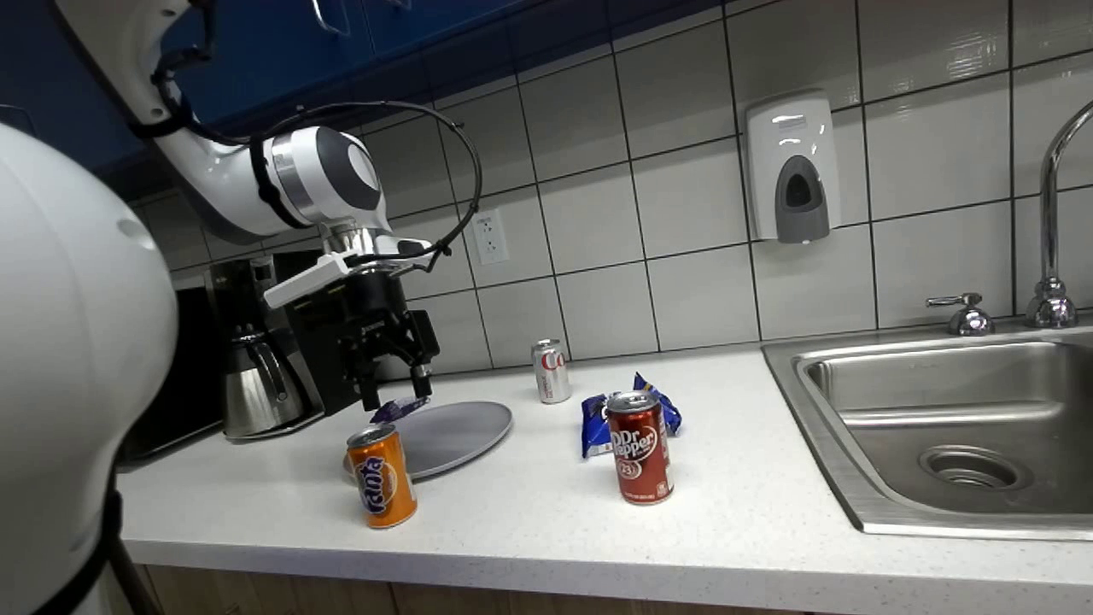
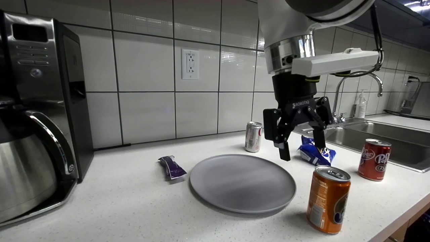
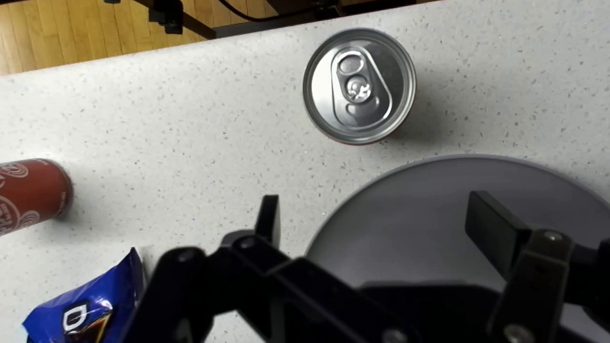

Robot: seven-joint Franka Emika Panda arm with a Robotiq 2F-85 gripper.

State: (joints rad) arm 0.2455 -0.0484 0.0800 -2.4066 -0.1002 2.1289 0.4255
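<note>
My black gripper [image 1: 397, 395] is open and empty above the counter, its fingers spread wide in both exterior views [image 2: 303, 149] and the wrist view [image 3: 376, 221]. It hovers over the edge of a round grey plate [image 2: 242, 185], which shows between the fingers in the wrist view [image 3: 405, 228]. An orange Fanta can [image 2: 328, 201] stands upright beside the plate, its silver top showing in the wrist view [image 3: 360, 85]. A small purple packet [image 2: 172, 167] lies on the counter beside the plate, apart from the gripper; in an exterior view it shows behind the fingertips [image 1: 397, 410].
A silver Coke can [image 1: 551, 372] stands near the tiled wall. A blue snack bag [image 3: 90, 305] lies near a red Dr Pepper can [image 1: 640, 453]. A coffee maker [image 2: 63, 101] stands at one end, a steel sink [image 1: 820, 444] at the other. A soap dispenser [image 1: 790, 137] hangs above.
</note>
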